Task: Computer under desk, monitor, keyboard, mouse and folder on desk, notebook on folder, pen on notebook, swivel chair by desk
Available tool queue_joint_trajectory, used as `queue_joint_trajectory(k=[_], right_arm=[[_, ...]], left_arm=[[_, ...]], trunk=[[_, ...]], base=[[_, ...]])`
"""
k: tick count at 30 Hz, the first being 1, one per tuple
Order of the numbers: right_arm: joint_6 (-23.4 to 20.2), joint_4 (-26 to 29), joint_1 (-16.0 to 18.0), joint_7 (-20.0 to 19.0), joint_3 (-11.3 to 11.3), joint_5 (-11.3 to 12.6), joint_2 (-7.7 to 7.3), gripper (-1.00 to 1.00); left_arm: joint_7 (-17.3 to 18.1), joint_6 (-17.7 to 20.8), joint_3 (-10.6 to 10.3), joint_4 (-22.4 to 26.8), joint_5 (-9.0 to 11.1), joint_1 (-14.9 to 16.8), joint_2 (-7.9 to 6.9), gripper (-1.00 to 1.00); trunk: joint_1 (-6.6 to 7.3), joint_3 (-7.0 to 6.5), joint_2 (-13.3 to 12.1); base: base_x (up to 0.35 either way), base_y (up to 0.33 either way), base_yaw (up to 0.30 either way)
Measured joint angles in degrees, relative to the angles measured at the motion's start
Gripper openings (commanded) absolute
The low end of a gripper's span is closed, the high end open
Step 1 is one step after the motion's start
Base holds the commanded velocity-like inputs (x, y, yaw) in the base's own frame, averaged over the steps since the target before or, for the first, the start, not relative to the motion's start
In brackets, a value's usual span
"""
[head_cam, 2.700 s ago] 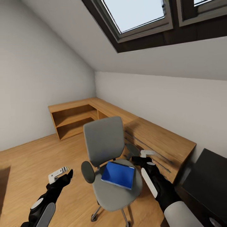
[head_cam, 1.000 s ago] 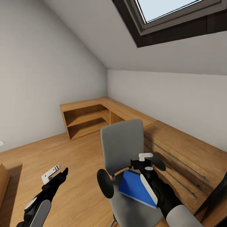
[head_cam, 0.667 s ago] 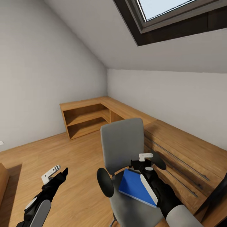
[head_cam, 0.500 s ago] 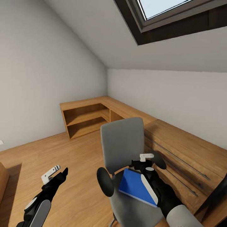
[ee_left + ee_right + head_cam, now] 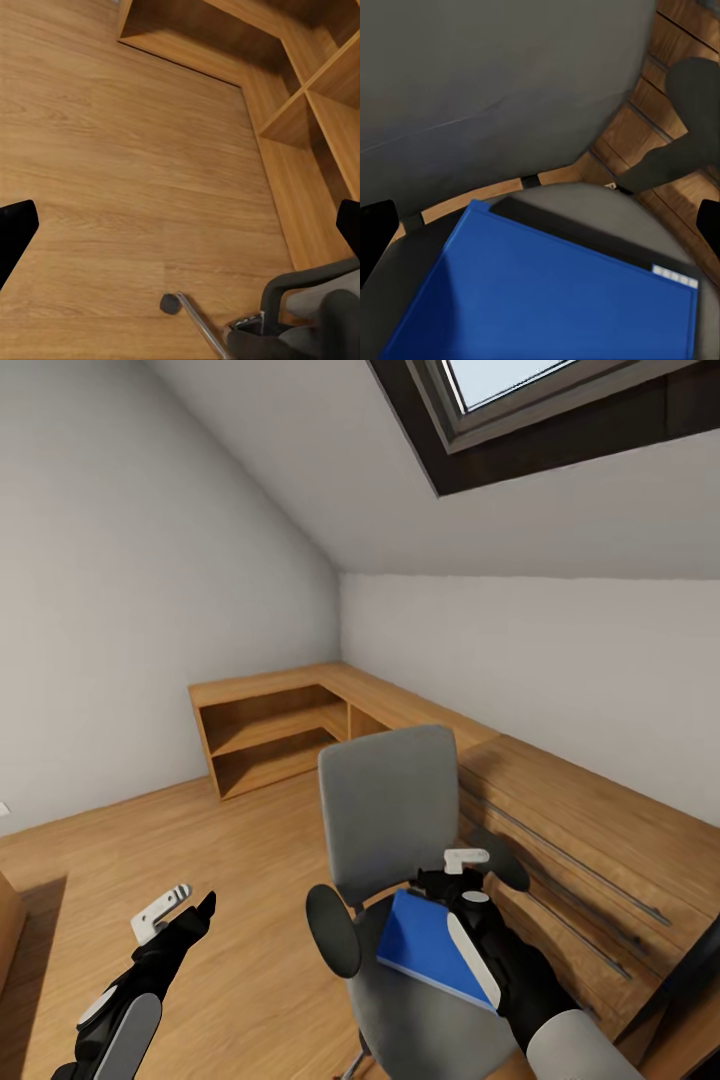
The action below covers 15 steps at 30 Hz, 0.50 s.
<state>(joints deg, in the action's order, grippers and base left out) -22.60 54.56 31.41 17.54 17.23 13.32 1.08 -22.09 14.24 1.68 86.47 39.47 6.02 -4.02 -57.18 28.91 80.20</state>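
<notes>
Step in hand: folder pickup. My right gripper (image 5: 452, 872) hangs wide open, empty, over the blue folder (image 5: 430, 949) on the swivel chair (image 5: 385, 830) seat. Next: drop to the folder's edge & pinch.

I see the blue folder (image 5: 428, 948) lying flat on the swivel chair (image 5: 395, 830) seat, chair standing on the wooden floor (image 5: 240, 880)

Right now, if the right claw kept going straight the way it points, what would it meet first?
Most likely the blue folder on the swivel chair seat: the right claw, open, hangs above it. Depth is uncertain.
</notes>
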Motion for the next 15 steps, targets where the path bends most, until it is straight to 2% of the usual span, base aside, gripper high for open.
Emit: queue_joint_trajectory(k=[8,12,15], right_arm=[[0.05,-3.8,0.05,0.1,-0.83,-0.02,0.18,1.0],[0.57,-6.42,0.22,0.49,-1.11,-0.05,0.87,1.0],[2.61,-8.86,0.83,0.81,-1.51,-0.06,1.49,1.0]], left_arm=[[0.0,-0.01,0.0,0.0,0.0,0.01,0.0,1.0],[0.0,-0.01,0.0,0.0,0.0,0.01,0.05,1.0],[0.0,0.01,0.0,0.0,0.0,0.0,0.07,1.0]], trunk=[[-1.76,1.44,3.21],[-2.64,2.16,4.81],[-3.3,2.69,6.02]], base=[[0.0,0.0,0.0],[0.0,0.0,0.0],[0.0,0.0,0.0]])
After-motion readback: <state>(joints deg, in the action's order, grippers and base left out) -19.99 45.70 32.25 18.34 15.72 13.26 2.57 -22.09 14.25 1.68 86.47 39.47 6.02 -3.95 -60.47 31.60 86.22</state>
